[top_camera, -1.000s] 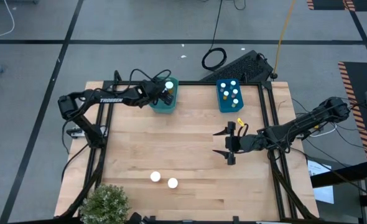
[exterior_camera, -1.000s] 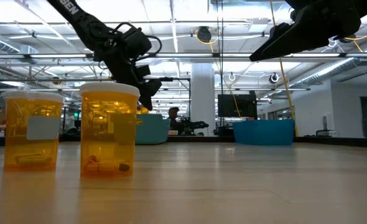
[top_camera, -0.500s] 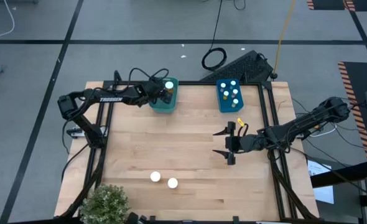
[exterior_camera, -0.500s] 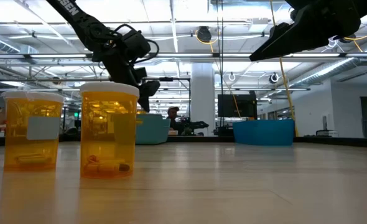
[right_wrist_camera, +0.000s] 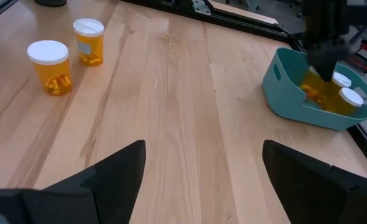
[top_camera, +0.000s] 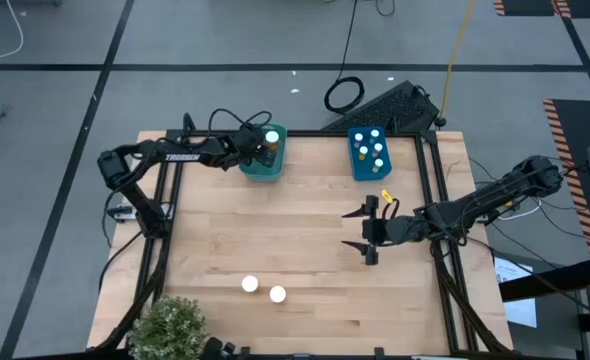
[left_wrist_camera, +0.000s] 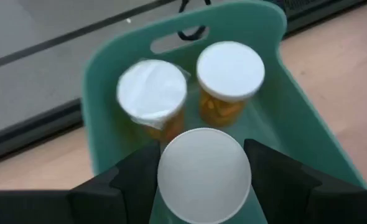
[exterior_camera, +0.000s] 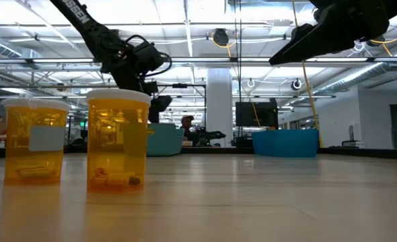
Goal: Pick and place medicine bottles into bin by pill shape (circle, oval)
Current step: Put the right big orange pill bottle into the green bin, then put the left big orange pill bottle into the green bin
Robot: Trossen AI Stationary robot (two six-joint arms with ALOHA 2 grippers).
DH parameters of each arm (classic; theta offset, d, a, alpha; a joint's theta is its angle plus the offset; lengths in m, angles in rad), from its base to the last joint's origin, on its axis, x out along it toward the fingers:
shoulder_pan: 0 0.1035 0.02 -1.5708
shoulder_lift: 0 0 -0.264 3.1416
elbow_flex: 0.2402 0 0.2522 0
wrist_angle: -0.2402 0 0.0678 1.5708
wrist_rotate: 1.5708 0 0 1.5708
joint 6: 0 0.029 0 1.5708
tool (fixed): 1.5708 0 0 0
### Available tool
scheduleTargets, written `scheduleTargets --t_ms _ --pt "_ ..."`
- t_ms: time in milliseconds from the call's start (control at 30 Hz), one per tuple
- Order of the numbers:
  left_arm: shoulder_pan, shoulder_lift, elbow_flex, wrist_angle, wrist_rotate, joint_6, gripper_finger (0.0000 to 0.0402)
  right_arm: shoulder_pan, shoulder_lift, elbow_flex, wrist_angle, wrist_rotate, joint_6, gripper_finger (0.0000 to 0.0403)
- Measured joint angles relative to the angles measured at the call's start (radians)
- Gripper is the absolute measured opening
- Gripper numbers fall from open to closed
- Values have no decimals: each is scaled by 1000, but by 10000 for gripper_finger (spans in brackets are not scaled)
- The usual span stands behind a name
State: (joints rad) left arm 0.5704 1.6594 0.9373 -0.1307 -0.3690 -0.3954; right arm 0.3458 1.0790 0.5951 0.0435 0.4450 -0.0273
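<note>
table (top_camera: 305, 260): pale wood planks, smooth, showing a soft sheen in the low view
medicine bottles (exterior_camera: 118, 141): translucent orange plastic, glossy, wearing matt white caps
teal bin (left_wrist_camera: 295, 112): smooth moulded plastic, matt
blue bin (top_camera: 371, 166): plastic, matt
left gripper (left_wrist_camera: 202, 180): fingers looking like dark matt plastic
frame along the table's edges (top_camera: 167, 215): black metal

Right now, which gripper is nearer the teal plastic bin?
Left. The left gripper hangs directly over the teal plastic bin; the right gripper hovers mid-table, well away.
</note>
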Motion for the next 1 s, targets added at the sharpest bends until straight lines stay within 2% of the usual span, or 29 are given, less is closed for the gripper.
scheduleTargets --t_ms 233,667,1000 --pt "7 56 2 35 17 16 214 0 0 0 12 -1 -1 315" --pt "-3 56 1 36 -25 81 293 0 0 0 20 -1 -11 315" --pt "-41 -45 1 36 -42 120 298 0 0 0 35 -2 -10 315"
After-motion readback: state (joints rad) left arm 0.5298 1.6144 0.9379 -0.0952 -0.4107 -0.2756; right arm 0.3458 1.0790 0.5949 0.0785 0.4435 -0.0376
